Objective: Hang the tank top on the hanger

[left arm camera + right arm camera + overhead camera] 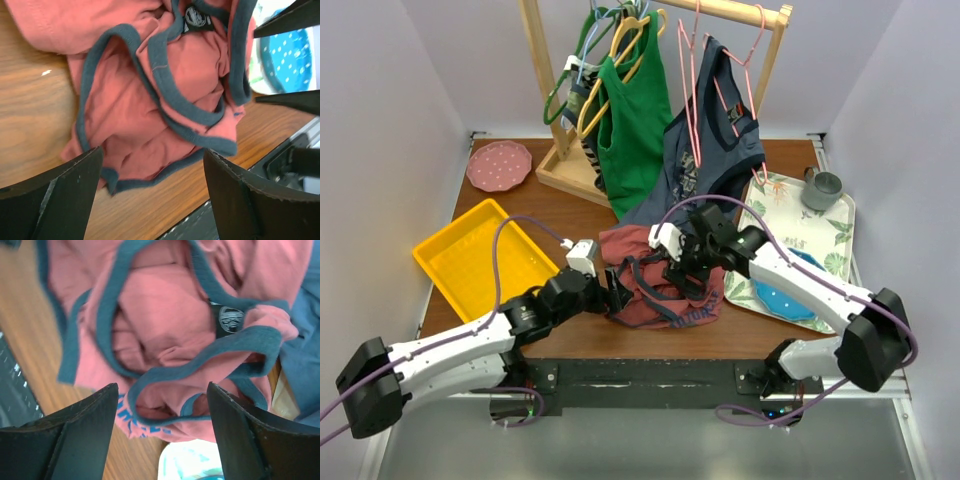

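On the table, near edge: faded red sleeveless tank top with navy trim [660,278] lies crumpled in a heap between the two arms, straps and neck band folded over one another, neck label facing up.
Hanger: thin pink wire hanger [694,95] hangs up on the wooden rack [760,14] at the far side, well apart from the shirt. A navy tank top [715,150] hangs around it, so I cannot tell whether it is free.
Left fingers [60,200]: spread wide, low over the near hem and pinching nothing. They probably bracket the cloth to pick an edge.
Right fingers [250,440]: also spread, straddling a loop of navy trim with no cloth between them.
Why both arms: the heap hides the openings, so one side likely has to lift while the other finds a strap.
Stage: early, shirt not yet raised and hanger untouched.
Next move calls for: a grip on a trim band, not bunched cloth, so the neck opens.
Risk: layers caught together. The leaf-printed tray [825,235] sits just beside the heap.
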You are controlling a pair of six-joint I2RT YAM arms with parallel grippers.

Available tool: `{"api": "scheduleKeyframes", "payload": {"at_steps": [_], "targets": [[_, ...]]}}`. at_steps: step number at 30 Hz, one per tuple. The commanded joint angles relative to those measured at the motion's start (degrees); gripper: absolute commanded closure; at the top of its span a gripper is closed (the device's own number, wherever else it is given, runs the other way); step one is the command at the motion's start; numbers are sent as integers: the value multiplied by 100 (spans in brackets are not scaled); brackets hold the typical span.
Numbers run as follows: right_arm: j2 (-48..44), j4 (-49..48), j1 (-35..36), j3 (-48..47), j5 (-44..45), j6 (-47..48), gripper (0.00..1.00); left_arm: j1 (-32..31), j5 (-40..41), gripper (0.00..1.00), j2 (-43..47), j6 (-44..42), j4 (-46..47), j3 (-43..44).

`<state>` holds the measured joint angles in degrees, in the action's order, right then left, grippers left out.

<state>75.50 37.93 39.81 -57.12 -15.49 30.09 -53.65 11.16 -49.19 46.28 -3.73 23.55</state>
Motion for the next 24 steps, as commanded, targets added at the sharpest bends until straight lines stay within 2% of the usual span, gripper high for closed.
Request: {"api": "scheduleKeyframes", "payload": {"at_steps": [1,5,7,8,9,11,12,14,15,16,17,18,19,20,21,22,24], "targets": [[192,-796,70,52,556,-828,27,21,166,14,-388,557,1558,70],[438,-954,62,78,669,-1022,31,21,457,16,-1056,662,1533,395],[552,-998,62,70,766,-1075,39,21,641,19,-1259,741,1428,492],[570,-998,62,44,784,-1084,43,21,677,25,-1460,759,1393,588],[597,-972,53,35,793,-1084,52,21,738,27,-1558,794,1340,633],[553,-937,62,26,828,-1075,62,30,879,30,-1813,856,1190,764],[510,-893,62,26,837,-1066,70,30,914,33,-1883,856,1164,800],[378,-841,62,35,802,-1014,79,30,993,39,-2077,839,1155,870],[325,-744,62,35,767,-979,88,30,994,41,-2129,812,1181,897],[264,-683,62,35,749,-917,91,30,959,47,-2226,725,1260,906],[193,-612,62,8,723,-865,94,30,924,61,-2253,681,1286,932],[53,-412,53,-18,627,-812,99,39,888,66,-2270,637,1304,949],[-26,-253,62,-53,530,-620,100,39,827,72,-2279,523,1348,958],[-105,-103,53,-149,399,-522,100,47,783,87,-2262,461,1357,958],[-298,237,53,-202,241,-408,100,65,757,94,-2227,391,1357,950],[-386,450,53,-272,126,-68,100,74,721,100,-2105,295,1305,941],[-623,985,53,-448,20,225,100,117,704,100,-1885,171,1252,853]]}}
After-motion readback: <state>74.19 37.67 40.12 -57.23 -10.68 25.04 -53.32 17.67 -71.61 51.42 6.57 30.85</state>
